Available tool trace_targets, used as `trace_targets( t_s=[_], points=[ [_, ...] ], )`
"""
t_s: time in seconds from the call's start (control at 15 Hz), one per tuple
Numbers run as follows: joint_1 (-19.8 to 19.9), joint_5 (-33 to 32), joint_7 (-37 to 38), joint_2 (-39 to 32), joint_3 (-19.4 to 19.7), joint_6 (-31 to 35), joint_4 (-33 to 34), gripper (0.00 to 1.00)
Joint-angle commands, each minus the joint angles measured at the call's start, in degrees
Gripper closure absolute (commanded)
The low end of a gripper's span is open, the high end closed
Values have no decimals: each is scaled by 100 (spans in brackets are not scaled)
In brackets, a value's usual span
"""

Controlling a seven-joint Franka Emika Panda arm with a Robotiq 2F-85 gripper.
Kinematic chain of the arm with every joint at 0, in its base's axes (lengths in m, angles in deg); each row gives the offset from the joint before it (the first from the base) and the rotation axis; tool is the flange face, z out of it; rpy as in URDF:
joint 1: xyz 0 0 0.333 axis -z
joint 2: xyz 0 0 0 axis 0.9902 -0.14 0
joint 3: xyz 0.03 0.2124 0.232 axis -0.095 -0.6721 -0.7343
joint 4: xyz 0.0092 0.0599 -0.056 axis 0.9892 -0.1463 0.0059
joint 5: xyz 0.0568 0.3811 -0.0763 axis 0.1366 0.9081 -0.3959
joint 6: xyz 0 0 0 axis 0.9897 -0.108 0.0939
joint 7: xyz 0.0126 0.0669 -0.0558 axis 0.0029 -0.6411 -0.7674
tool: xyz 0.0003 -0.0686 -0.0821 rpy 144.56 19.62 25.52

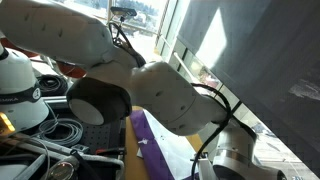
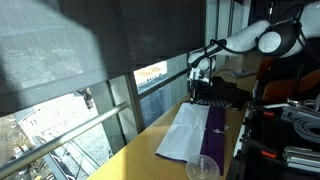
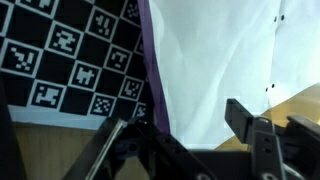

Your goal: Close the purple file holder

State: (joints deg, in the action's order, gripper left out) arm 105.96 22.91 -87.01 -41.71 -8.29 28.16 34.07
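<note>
The purple file holder (image 2: 216,126) lies open on the wooden table, with white paper sheets (image 2: 186,132) spread over its window-side half. In the wrist view its purple edge (image 3: 151,60) runs down beside the white paper (image 3: 215,50). A strip of the holder also shows under the arm in an exterior view (image 1: 150,132). My gripper (image 3: 180,135) is open and empty, with the paper below its fingers. In an exterior view it hangs above the holder's far end (image 2: 200,78).
A board with black-and-white marker squares (image 3: 60,50) lies beside the holder. A clear plastic cup (image 2: 203,167) stands at the holder's near end. A window with a dark blind (image 2: 90,60) runs along the table. Cables and equipment (image 1: 40,135) sit by the robot base.
</note>
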Motion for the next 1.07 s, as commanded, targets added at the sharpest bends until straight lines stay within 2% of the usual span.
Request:
trace_targets(
  t_s=[0.0,0.33,0.4,1.0],
  points=[
    [-17,-9,63,-206,-26,-241,375,56],
    [-31,3,81,-196,-36,-262,401,95],
    [-24,10,85,-191,-40,-277,406,99],
    [-41,-53,191,116,26,-583,442,100]
  ],
)
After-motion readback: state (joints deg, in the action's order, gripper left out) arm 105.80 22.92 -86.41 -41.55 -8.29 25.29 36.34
